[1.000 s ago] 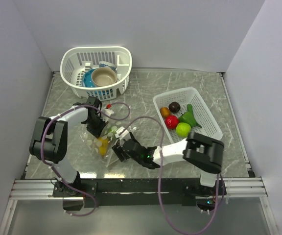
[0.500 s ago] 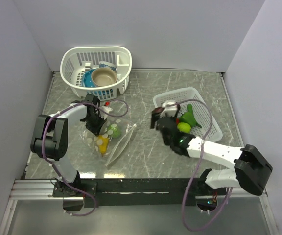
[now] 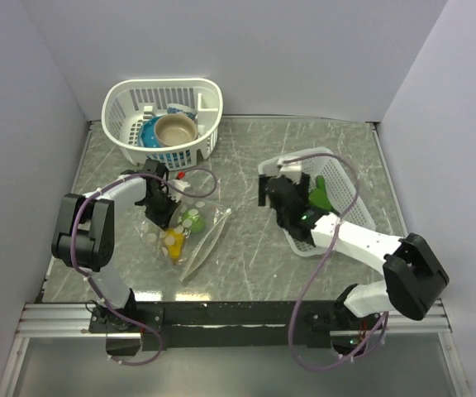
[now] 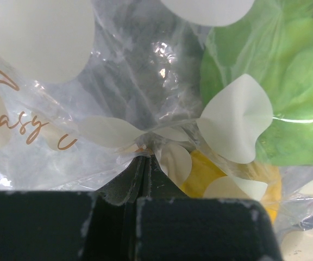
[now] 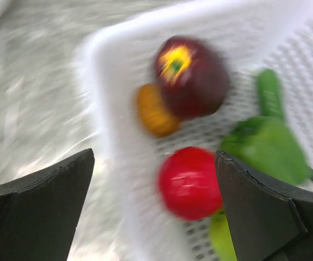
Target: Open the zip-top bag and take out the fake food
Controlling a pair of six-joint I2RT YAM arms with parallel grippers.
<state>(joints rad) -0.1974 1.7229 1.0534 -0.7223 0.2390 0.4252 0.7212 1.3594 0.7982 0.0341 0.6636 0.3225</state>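
The zip-top bag point(image 3: 192, 236), clear with white dots, lies at the left-centre of the table with a yellow piece point(image 3: 172, 242) and a green piece point(image 3: 192, 221) of fake food inside. My left gripper point(image 3: 162, 207) is shut on a fold of the bag point(image 4: 145, 81); the left wrist view shows its jaws together on the plastic point(image 4: 144, 157), with the green piece point(image 4: 265, 65) and the yellow piece point(image 4: 211, 174) behind. My right gripper point(image 3: 281, 194) is open and empty above the left rim of the white mesh tray point(image 3: 337, 161). In the right wrist view, red point(image 5: 192, 182), maroon point(image 5: 192, 76), orange point(image 5: 154, 111) and green point(image 5: 265, 147) pieces lie in the tray.
A white laundry-style basket point(image 3: 122, 132) with a bowl point(image 3: 175, 128) stands at the back left. A small red-and-white part point(image 3: 184, 178) and a purple cable point(image 3: 209, 186) of my left gripper show between the basket and the bag. Walls close in the left, back and right.
My right arm has left the bag at the front and swung right and back to the mesh tray, its jaws open. My left gripper has stayed shut on the bag.
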